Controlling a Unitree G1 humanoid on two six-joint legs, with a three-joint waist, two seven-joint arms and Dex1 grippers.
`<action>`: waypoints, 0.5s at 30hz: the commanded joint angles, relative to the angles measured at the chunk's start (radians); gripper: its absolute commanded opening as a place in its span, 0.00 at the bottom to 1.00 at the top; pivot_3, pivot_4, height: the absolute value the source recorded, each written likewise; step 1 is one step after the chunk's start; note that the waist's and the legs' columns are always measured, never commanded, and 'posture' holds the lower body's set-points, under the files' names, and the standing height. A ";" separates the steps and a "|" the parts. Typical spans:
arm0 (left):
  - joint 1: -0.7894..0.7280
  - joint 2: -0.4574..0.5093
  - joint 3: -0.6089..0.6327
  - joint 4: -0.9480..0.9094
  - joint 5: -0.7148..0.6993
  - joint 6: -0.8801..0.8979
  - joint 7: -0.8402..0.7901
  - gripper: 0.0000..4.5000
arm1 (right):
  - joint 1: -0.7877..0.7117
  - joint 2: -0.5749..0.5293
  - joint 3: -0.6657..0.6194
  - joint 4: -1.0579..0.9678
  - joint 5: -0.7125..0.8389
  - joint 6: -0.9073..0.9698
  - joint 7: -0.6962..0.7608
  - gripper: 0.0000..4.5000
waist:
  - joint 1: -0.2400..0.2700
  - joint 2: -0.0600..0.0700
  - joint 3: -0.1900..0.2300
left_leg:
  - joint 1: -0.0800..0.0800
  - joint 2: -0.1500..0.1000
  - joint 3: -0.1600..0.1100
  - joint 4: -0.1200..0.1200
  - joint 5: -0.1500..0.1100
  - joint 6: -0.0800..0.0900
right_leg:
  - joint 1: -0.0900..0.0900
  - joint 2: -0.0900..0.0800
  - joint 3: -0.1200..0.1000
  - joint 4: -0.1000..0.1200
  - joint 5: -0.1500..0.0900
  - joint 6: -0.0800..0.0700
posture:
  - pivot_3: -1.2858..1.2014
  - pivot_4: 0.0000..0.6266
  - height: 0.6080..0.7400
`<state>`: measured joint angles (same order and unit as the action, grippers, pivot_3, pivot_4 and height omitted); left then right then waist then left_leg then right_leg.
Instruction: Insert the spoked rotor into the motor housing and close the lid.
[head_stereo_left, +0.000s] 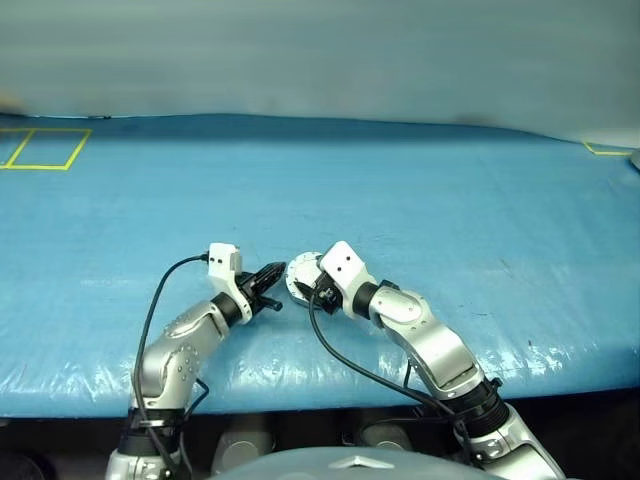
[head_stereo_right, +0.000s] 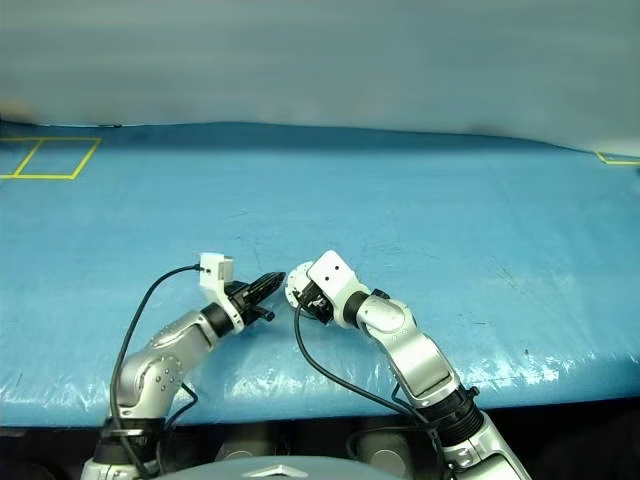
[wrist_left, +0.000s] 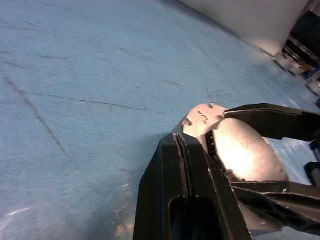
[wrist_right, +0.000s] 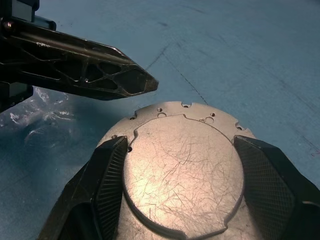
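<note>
The right gripper is holding the round metal motor assembly just above the table, its two black fingers spread wide and pressing opposite edges of the disc. The face showing is the lid, plain scratched silver-grey with a raised centre plate and small holes round a scalloped flange; whether the spoked rotor is sitting inside cannot be told. The left gripper is moving with its fingers pressed fully together, empty, its pointed black tip just beside the disc's rim and apart from it. The table is wearing a blue, slightly wrinkled glossy covering, with yellow tape squares far off at its back corner and wide bare surface lying beyond both arms.
</note>
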<state>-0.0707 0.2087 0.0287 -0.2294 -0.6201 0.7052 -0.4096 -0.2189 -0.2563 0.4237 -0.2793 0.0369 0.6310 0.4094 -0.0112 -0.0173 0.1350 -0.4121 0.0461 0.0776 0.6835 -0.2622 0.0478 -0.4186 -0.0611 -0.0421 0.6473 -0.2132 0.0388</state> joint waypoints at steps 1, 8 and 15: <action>-0.049 -0.009 0.019 -0.006 -0.049 0.049 0.002 0.00 | 0.013 0.000 0.002 0.026 -0.020 0.034 -0.011 0.68 | 0.000 0.000 0.000 | 0.001 0.000 0.000 0.000 0.000 0.000 | 0.002 0.000 0.000 -0.001 0.000 0.000 | 0.52 0.24 1.00; -0.075 -0.001 -0.051 0.033 0.027 0.068 0.020 0.00 | 0.013 0.013 0.000 0.026 -0.022 0.034 -0.017 0.68 | 0.000 0.000 0.000 | 0.001 0.000 -0.001 -0.001 0.000 0.000 | 0.002 0.000 0.000 -0.002 0.001 -0.002 | 0.52 0.24 1.00; -0.072 -0.001 -0.076 0.046 0.079 0.063 0.024 0.00 | 0.014 0.016 0.004 0.025 -0.023 0.035 -0.018 0.68 | 0.000 0.000 0.000 | 0.002 0.000 -0.001 -0.001 0.000 -0.001 | 0.002 0.000 0.000 -0.003 0.002 -0.004 | 0.52 0.24 1.00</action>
<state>-0.1434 0.2055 -0.0308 -0.1939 -0.5603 0.7594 -0.3929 -0.2168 -0.2383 0.4228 -0.2773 0.0320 0.6433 0.3968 -0.0112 -0.0173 0.1350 -0.4102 0.0463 0.0763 0.6827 -0.2620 0.0472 -0.4167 -0.0615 -0.0426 0.6447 -0.2112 0.0352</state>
